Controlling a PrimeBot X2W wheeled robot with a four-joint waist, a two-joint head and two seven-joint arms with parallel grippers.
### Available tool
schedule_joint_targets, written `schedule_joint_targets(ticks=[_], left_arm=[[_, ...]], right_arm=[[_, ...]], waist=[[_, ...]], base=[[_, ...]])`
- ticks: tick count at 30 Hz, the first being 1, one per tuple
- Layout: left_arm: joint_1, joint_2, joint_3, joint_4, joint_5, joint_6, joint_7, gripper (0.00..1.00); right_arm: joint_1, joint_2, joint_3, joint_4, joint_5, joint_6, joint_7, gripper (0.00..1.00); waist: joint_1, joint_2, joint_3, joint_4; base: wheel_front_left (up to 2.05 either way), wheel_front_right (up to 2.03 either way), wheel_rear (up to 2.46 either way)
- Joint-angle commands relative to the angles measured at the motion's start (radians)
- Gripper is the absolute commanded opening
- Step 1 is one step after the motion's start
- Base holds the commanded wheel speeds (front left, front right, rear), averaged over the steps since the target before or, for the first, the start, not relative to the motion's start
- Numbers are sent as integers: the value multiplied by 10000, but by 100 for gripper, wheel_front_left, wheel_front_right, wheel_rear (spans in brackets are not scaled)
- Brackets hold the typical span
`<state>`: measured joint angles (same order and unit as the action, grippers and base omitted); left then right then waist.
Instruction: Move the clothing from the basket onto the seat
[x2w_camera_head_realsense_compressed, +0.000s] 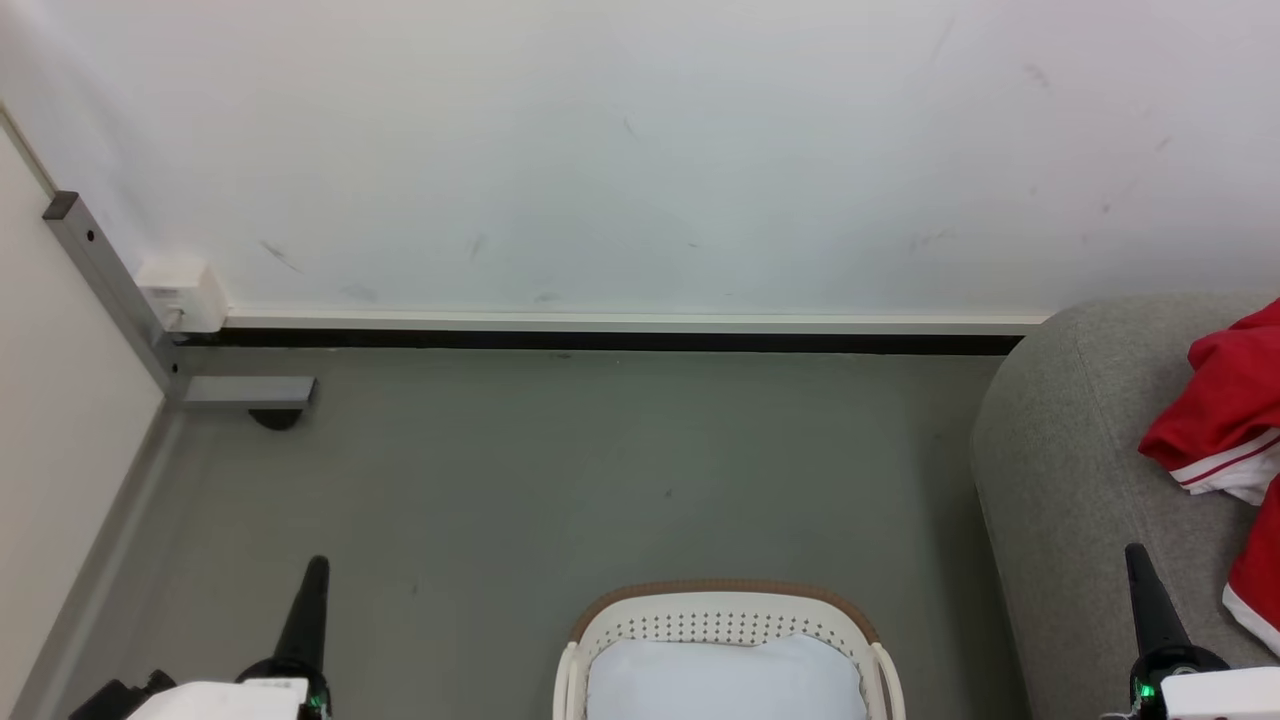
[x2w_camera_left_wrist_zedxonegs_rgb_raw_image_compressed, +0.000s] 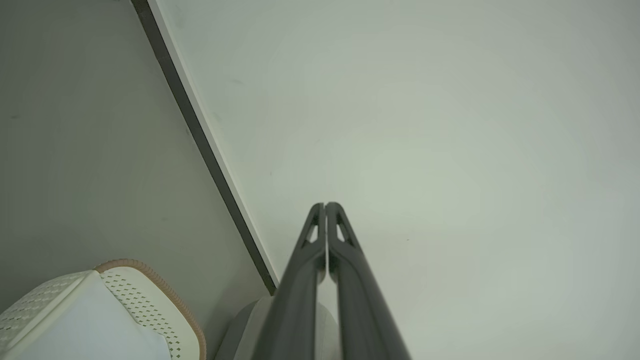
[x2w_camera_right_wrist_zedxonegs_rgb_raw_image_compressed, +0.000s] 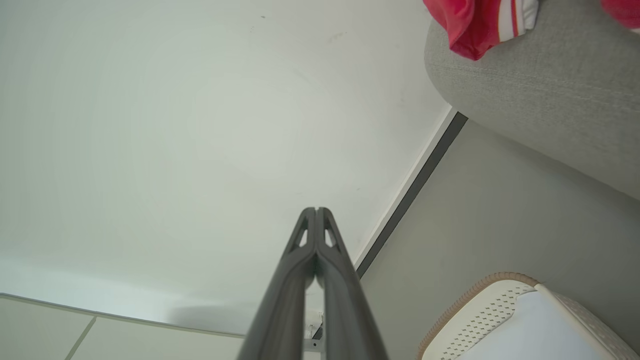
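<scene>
The clothing (x2w_camera_head_realsense_compressed: 1225, 410) is seen bunched on the seat (x2w_camera_head_realsense_compressed: 1060, 450) at the 3 o'clock edge of the head view. Its red folds run roughly from 12 to 6 o'clock along that edge, and a white hem with a red stripe is turned toward 7 o'clock. Its full length cannot be told, since it is cut by the picture's edge.

The basket (x2w_camera_head_realsense_compressed: 725, 610) stands on the grey floor (x2w_camera_head_realsense_compressed: 560, 470) at 6 o'clock, just beside the seat's end, with its rounded tan-rimmed end pointed toward 12 o'clock and the wall (x2w_camera_head_realsense_compressed: 640, 150). A smooth pale surface is seen inside it; whether that is its bottom or a pale item cannot be told.

The right gripper (x2w_camera_head_realsense_compressed: 1133, 552) is held with its fingers pressed together on nothing. The clothing lies at about 1 o'clock from its tips, near but apart. The left gripper (x2w_camera_head_realsense_compressed: 318, 565), at 7 o'clock, is likewise closed and empty, well apart from the clothing, with the basket between the two grippers.
</scene>
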<state>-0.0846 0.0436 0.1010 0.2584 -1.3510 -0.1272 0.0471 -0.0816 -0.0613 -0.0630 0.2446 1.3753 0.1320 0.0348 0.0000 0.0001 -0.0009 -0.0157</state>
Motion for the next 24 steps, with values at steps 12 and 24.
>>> schedule_joint_targets(ticks=[12,24], left_arm=[[-195,96,93,-97,-1110,-51,298,0],[-254,101,126,-126,-1979,-56,513,0]], right_arm=[[-231,-4,-193,-35,1033,-20,300,0],[-261,17,-321,-21,1841,-22,554,0]], waist=[[0,-1,14,54],[0,-1,27,108]], base=[[0,0,0],[0,0,0]])
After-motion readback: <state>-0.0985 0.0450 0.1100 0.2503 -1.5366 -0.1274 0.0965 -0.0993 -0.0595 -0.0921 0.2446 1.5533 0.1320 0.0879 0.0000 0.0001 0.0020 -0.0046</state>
